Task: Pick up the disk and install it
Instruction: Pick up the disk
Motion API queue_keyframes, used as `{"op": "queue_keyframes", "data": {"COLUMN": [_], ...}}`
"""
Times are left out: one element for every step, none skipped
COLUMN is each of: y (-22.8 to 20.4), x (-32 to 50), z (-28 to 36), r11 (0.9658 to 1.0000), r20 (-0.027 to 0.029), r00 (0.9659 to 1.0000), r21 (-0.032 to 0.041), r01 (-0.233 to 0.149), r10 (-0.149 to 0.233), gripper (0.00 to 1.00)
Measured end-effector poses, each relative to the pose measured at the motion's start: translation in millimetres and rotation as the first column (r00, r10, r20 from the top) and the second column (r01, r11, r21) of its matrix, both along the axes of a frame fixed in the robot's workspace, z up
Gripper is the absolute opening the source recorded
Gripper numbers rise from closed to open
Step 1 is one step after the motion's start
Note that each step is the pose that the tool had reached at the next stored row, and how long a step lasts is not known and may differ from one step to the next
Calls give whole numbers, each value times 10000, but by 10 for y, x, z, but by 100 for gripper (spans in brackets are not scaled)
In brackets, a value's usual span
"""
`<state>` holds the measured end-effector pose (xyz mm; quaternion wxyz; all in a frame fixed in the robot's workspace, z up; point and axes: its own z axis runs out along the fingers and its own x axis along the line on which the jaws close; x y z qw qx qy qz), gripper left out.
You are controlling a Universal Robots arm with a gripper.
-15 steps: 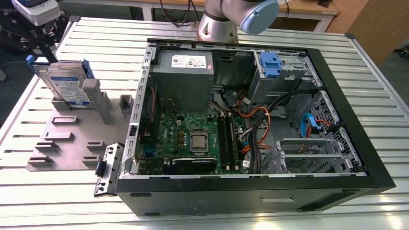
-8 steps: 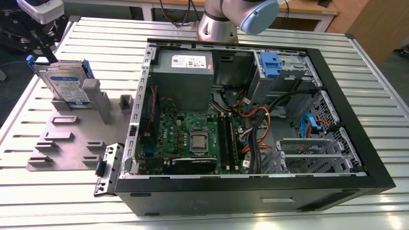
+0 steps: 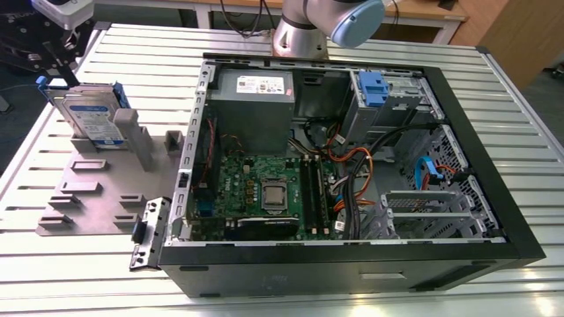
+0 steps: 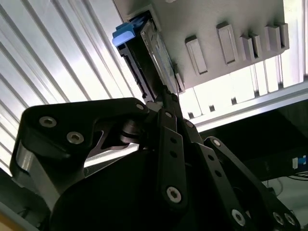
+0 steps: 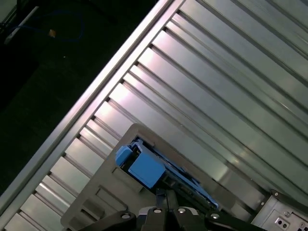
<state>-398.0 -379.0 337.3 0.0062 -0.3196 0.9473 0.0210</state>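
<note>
Gripper (image 4: 166, 98) sat at top edge of disk (image 3: 92, 119). Could not tell if it held disk. Disk stood upright in grey stand (image 3: 88, 198), beside open computer case (image 3: 335, 267).

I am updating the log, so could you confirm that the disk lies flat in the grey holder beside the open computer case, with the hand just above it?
Not quite: the disk does not lie flat. The exterior view shows it standing on edge in the grey holder beside the open computer case, with the hand just above it.
</note>
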Motion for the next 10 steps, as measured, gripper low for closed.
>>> {"op": "queue_keyframes", "data": {"y": [0, 0, 0, 0, 0, 0, 0, 0, 0, 0], "x": [0, 0, 0, 0, 0, 0, 0, 0, 0, 0], "z": [0, 0, 0, 0, 0, 0, 0, 0, 0, 1], "r11": [10000, 9999, 9998, 9997, 9996, 9996, 9996, 9996, 9996, 9996], "r20": [0, 0, 0, 0, -1, 0, 0, 0, 0, -1], "r00": [10000, 9999, 9998, 9997, 9996, 9996, 9996, 9996, 9996, 9996], "r21": [0, 0, 0, 0, 0, 0, 0, 0, 0, 0], "r01": [-88, -162, -221, -264, -283, -287, -289, -290, -291, -291], "r10": [88, 162, 221, 264, 283, 287, 289, 290, 291, 291], "gripper": [11, 11, 11, 11, 11, 11, 11, 11, 11, 11]}}
